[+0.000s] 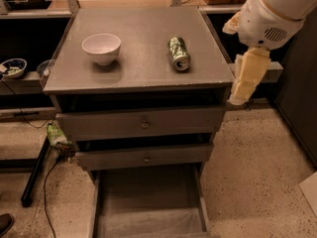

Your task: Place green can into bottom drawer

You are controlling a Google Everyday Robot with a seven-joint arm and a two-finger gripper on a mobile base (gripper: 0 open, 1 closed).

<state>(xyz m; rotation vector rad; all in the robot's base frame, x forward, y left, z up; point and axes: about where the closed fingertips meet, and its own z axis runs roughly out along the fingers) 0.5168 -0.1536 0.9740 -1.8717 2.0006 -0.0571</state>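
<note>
**Reach for the can not yet begun: gripper off to the right of the counter**

The green can (179,53) lies on its side on the grey counter (143,26), right of centre in the frame, one silver end turned toward the camera. The white bowl (101,47) stands well apart from it, toward the left of the counter top. Nothing touches the can.

The gripper (241,90) hangs pointing down at the right of the frame, beside the counter's right edge and higher than its top, below the arm's white housing (270,14). It carries nothing; whether it is wide or narrow I cannot tell from this view.

The bottom drawer (148,192) is pulled out at the bottom centre of the frame, its pale floor bare as far as it shows. The two shallower knobbed drawers (143,124) above it are nearly shut.

The step in hand looks like the approach to the can. The next move likely calls for bringing the gripper left over the can and closing across the can's narrow body, since it may roll if nudged.
</note>
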